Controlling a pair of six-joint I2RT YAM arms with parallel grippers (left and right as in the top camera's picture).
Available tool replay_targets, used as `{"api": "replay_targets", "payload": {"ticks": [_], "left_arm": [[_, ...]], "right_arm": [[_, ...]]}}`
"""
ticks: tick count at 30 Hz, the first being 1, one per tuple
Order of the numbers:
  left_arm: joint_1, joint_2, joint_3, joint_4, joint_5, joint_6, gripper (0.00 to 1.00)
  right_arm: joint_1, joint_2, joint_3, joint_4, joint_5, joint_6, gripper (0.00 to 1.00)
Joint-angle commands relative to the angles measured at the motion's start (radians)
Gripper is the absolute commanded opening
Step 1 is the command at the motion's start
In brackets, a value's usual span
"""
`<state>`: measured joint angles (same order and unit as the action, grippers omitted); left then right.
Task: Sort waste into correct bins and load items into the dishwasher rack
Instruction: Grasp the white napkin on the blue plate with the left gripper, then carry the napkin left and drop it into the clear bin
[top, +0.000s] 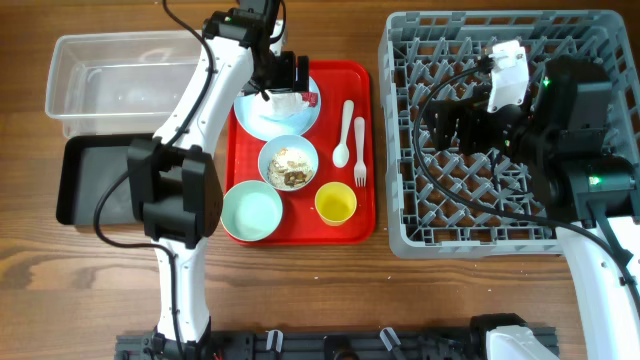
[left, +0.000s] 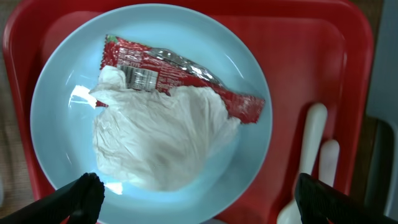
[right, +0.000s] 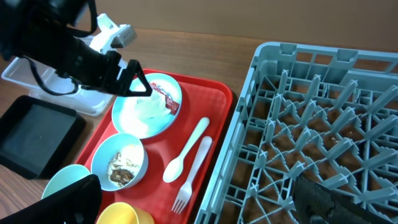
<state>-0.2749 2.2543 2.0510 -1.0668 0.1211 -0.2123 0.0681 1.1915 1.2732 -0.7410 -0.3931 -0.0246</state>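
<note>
The pale blue plate (left: 249, 168) sits at the back of the red serving tray (top: 360, 228) and holds crumpled white tissue (left: 161, 143) over a red snack wrapper (left: 180, 68). My left gripper (left: 198, 193) is open just above the plate (top: 262, 122), with one finger at each side. A bowl with food scraps (top: 288, 163), an empty bowl (top: 252, 212), a yellow cup (top: 335, 204), a spoon (top: 343, 135) and a fork (top: 359, 150) lie on the tray. My right gripper (right: 199, 199) is open and empty over the left part of the grey rack (top: 400, 60).
The clear tub (top: 110, 85) stands at the back left, with the black tray (top: 95, 180) in front of it. My left arm reaches across between these bins and the red tray. My right arm covers much of the rack's right half.
</note>
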Motion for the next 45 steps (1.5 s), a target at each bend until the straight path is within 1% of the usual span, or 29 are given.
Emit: {"api": "replay_targets", "payload": {"ticks": [1,13,24,27,29,30,31,32,33,35,37,38,45], "left_arm": [[0.003,0.047,0.027,0.039,-0.022,-0.134,1.0],[0.003,0.124,0.027,0.127,-0.026,-0.142,1.0],[0.003,0.202,0.027,0.124,-0.045,-0.14,1.0],[0.002,0.227,0.027,0.125,-0.045,-0.14,0.88],[0.002,0.236,0.027,0.124,-0.045,-0.14,0.76],[0.002,0.24,0.027,0.124,-0.045,-0.14,0.72],[0.002,0.244,0.027,0.123,-0.045,-0.14,0.63],[0.002,0.245,0.027,0.122,-0.045,-0.14,0.49],[0.002,0.246,0.027,0.121,-0.045,-0.14,0.37],[0.002,0.245,0.027,0.121,-0.045,-0.14,0.21],[0.002,0.245,0.027,0.12,-0.044,-0.14,0.08],[0.002,0.245,0.027,0.116,-0.044,-0.14,0.04],[0.016,0.208,0.043,0.057,-0.045,-0.132,0.04]], "right_arm": [[-0.004,0.016,0.021,-0.008,-0.024,-0.002,1.0],[-0.004,0.05,0.021,-0.023,-0.024,-0.001,1.0],[-0.004,0.057,0.021,-0.027,-0.023,-0.002,1.0],[-0.004,0.06,0.021,-0.035,-0.023,-0.002,1.0],[-0.004,0.061,0.021,-0.045,-0.014,-0.001,1.0],[-0.004,0.061,0.021,-0.05,-0.008,-0.002,1.0],[-0.004,0.061,0.021,-0.055,-0.002,0.0,1.0],[-0.004,0.061,0.021,-0.06,0.003,-0.001,1.0],[-0.004,0.061,0.021,-0.061,0.005,-0.001,1.0],[-0.004,0.061,0.021,-0.061,0.005,-0.001,1.0],[-0.004,0.061,0.021,-0.061,0.005,-0.001,1.0],[-0.004,0.061,0.021,-0.061,0.005,-0.001,1.0],[-0.004,0.061,0.021,-0.06,0.005,0.0,1.0]]}}
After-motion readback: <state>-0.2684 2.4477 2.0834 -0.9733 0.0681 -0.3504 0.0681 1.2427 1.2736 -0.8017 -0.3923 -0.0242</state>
